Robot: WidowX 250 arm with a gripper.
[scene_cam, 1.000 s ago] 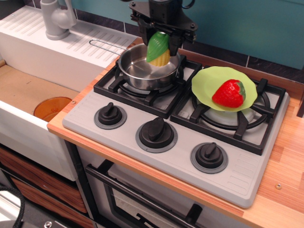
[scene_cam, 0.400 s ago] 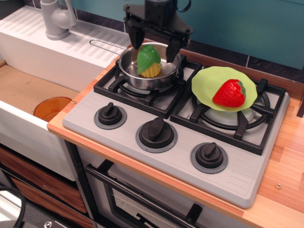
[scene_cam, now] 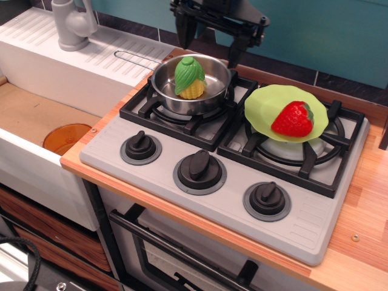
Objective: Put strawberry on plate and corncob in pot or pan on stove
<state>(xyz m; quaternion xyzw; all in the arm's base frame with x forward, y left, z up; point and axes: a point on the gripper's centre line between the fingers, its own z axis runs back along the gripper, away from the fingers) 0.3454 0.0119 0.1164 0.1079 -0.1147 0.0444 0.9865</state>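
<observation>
Tool (scene_cam: 212, 43) spread wide, empty, above pan (scene_cam: 167, 91) on stove (scene_cam: 303, 227). Corncob (scene_cam: 189, 77) inside pan; strawberry (scene_cam: 293, 119) on plate (scene_cam: 262, 108). Corncob placement apparently done; next, likely moving over toward the strawberry.

We see open air above the pan (scene_cam: 182, 91) and plate (scene_cam: 267, 112); the gripper (scene_cam: 209, 39) hangs at the far edge, the faucet (scene_cam: 73, 24) stands far left, well apart.
</observation>
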